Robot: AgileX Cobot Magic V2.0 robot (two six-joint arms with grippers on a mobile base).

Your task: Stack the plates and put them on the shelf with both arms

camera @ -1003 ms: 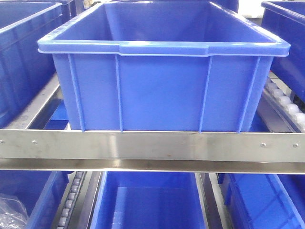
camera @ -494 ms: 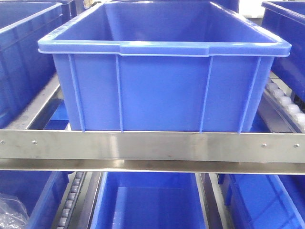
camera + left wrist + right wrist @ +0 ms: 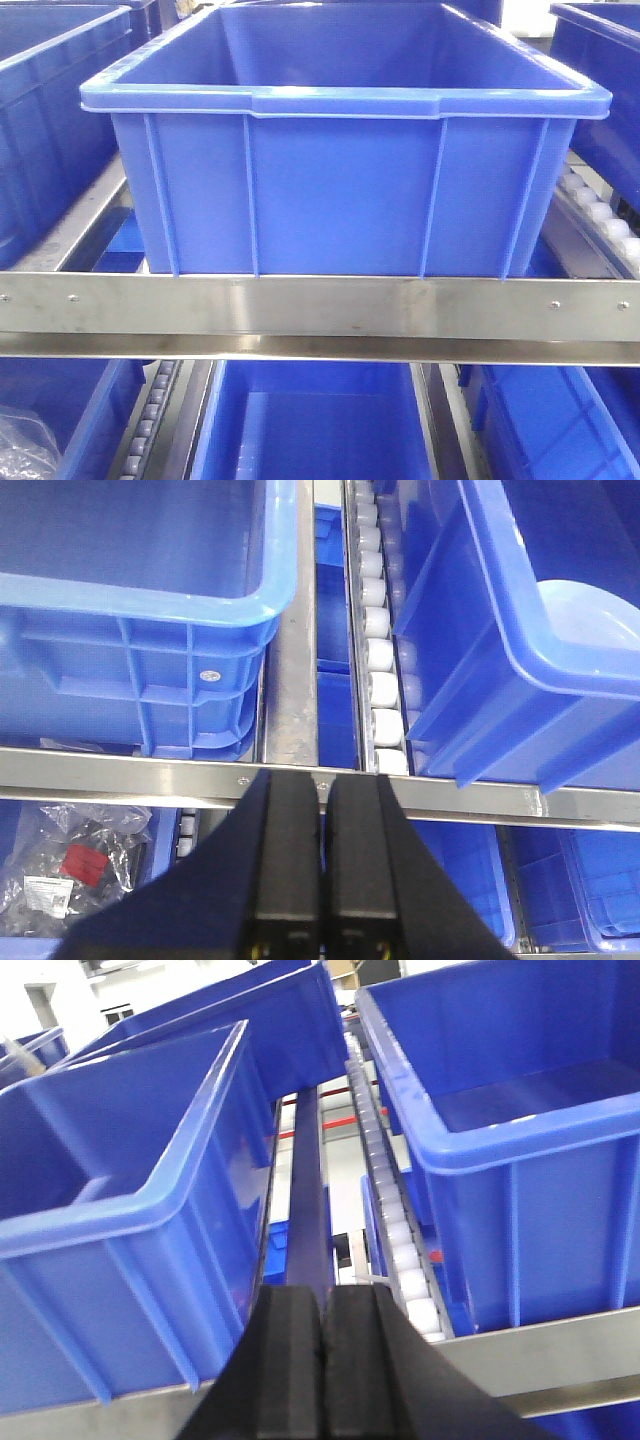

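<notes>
Only the right gripper has shifted; left gripper and right gripper are pinched closed, empty. I'd check the plate at two o'clock sits flat.

Saturated blue is shown by the crate (ribbed sides); brushed grey steel by the rail.

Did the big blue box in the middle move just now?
No. In the front view the middle blue crate sits at the same spot above the steel rail, its ribs inward of the rail's screws as before.
</notes>
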